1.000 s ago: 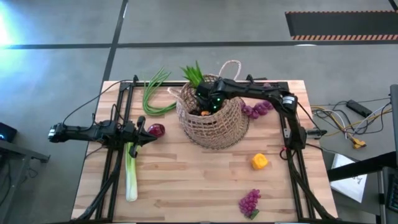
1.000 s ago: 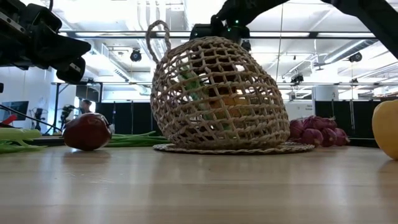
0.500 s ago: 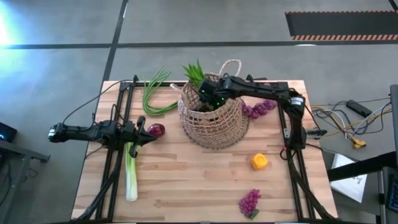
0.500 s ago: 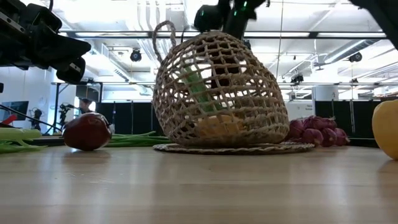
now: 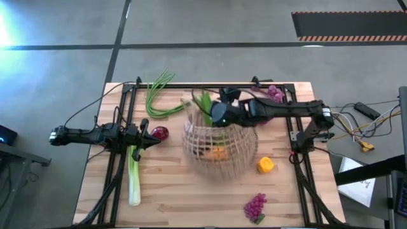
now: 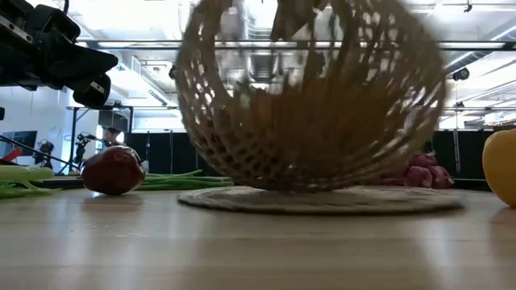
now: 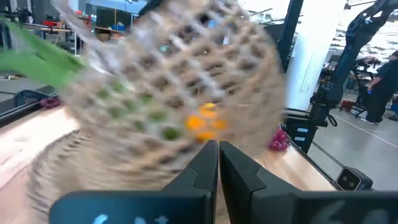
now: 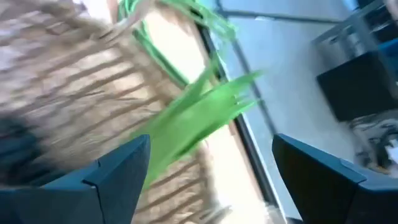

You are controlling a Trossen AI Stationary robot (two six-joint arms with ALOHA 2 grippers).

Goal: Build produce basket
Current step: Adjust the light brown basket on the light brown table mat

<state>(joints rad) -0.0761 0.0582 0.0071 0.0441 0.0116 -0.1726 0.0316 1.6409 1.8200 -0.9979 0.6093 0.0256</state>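
Observation:
The tan wicker basket is blurred with motion and stands on a flat woven disc at mid-table. Inside it lie an orange pepper and green long leaves that stick out over the far rim. My right gripper is open at that far rim, reaching in from the table's right. My left gripper is shut and waits at the left, beside the dark red onion. My right gripper stands open at the basket's far rim, slanting in from the table's right. The wrist view shows weave by one finger and leaves between the fingers. Motion blur hides whether a finger touches the basket.
A pale leek lies near the left edge and green stalks at the far left. A yellow pepper sits right of the basket. One grape bunch lies near the near edge, another under the right arm.
My right gripper has drawn up out of the basket's mouth while its arm swung out to the right. The orange pepper has dropped to the basket's bottom. Basket and disc have shifted quickly toward the near edge, the basket swinging.

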